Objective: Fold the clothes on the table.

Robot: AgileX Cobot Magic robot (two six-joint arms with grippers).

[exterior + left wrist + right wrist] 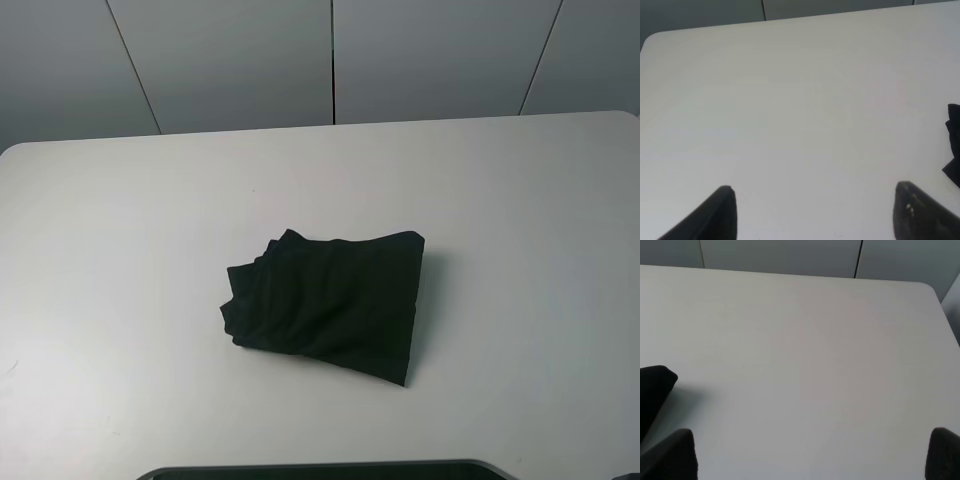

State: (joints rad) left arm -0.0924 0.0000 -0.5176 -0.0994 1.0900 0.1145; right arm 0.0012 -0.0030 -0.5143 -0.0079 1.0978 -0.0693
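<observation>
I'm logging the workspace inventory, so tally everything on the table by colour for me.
Black: 1, the folded T-shirt
Other colours: 0
Total: 1 item lying on the white table

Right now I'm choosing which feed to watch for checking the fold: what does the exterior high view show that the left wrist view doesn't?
Only the exterior high view shows the whole T-shirt, folded into a compact black bundle near the middle of the table.

Only the left wrist view shows the left gripper, its fingers spread wide and holding nothing.

Both show the white tabletop, the grey wall panels behind it, and at least an edge of the shirt.
</observation>
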